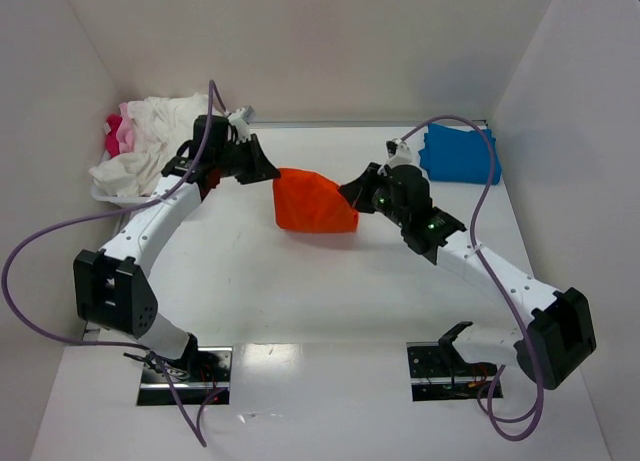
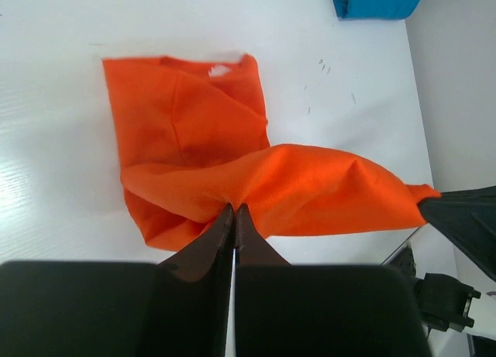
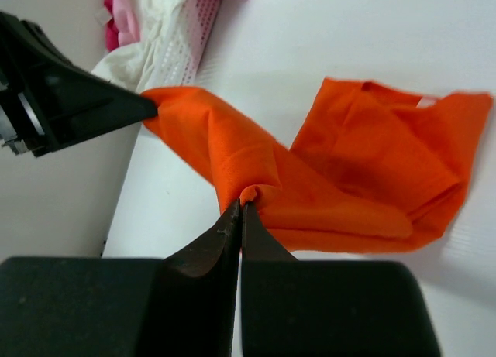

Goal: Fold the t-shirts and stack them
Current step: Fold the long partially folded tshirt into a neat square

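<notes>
From above, the orange shirt (image 1: 315,203) hangs over the middle of the table (image 1: 300,301), held up between the two arms. The left gripper (image 1: 272,173) is clamped on its left edge and the right gripper (image 1: 350,193) on its right edge. A blue shirt (image 1: 458,153) lies in the far right corner, close to the wall (image 1: 570,131). A pile of white and pink shirts (image 1: 150,146) fills the far left corner. Bare table runs from the orange shirt to the near edge, between the two arms.

From the left wrist, the jaws are pressed together on a fold of orange cloth. A taut band runs right to the right gripper's dark tip, which pinches a corner. The rest hangs down beyond, collar edge farthest away. There is bare table to the left, and the blue shirt is well apart.

From the right wrist, the jaws are pinched on a fold. Cloth stretches up and left to the left gripper. The rest hangs down to the right, and the pile lies just behind the left gripper.
</notes>
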